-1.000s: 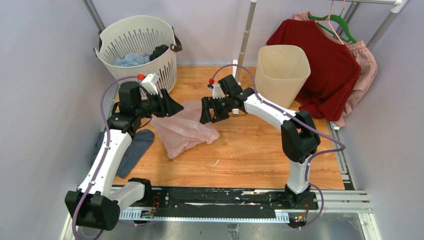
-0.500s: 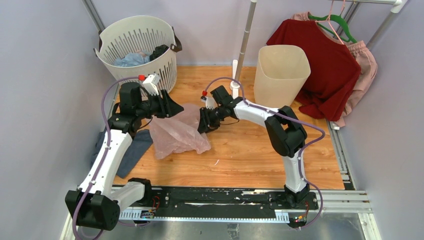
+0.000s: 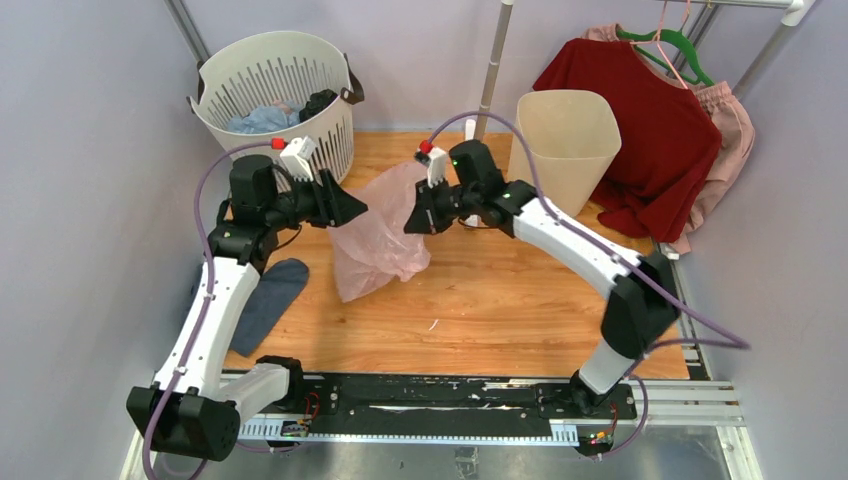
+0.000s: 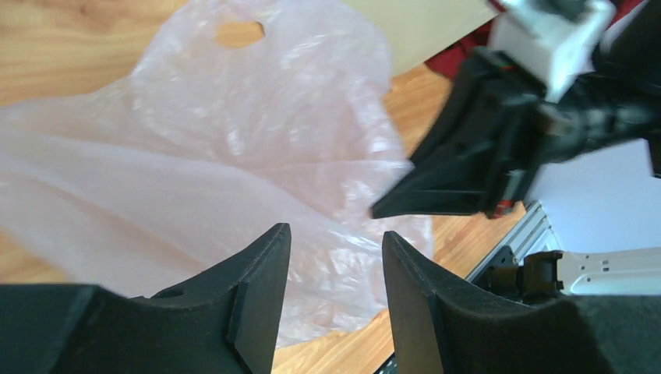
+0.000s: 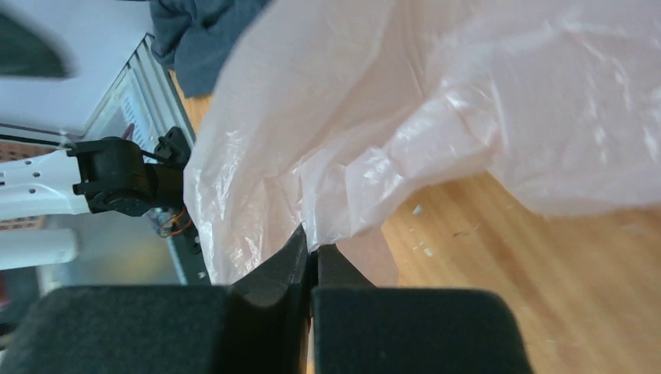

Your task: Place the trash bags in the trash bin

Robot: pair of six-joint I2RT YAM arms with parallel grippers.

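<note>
Top view: 2 arms, 2 grippers, 1 trash bag [image 3: 380,235], 1 bin [image 3: 565,130], 1 slotted white basket [image 3: 310,130], 1 dark cloth [image 3: 270,295] on the table [image 3: 520,300], 1 red shirt [image 3: 650,120] and 1 pink garment [image 3: 735,130] at back right. The bag is mid-table between the two grippers. The right gripper [image 3: 415,218] is on its right edge and the left gripper [image 3: 345,208] just beside its upper left edge. The bag's top is bunched up toward the right gripper and its lower end is down on the wood. The bin stands upright at the back, right of the right gripper and well apart from the bag, with nothing of the bag in it. The basket is back left with cloth inside.

Left wrist: fingers [image 4: 261,296] stand apart with a clear gap. The bag fills the view beyond them and 1 handle cut-out [image 4: 239,33] shows. No film is visibly pinched in that gap. The right gripper comes in from the right with its tip against the bag.

Right wrist: jaws pressed together, with a fold of the pink film clamped at the tips. The rest of the bag billows above and to the right, over bare wood. The dark cloth is in the top left corner.
</note>
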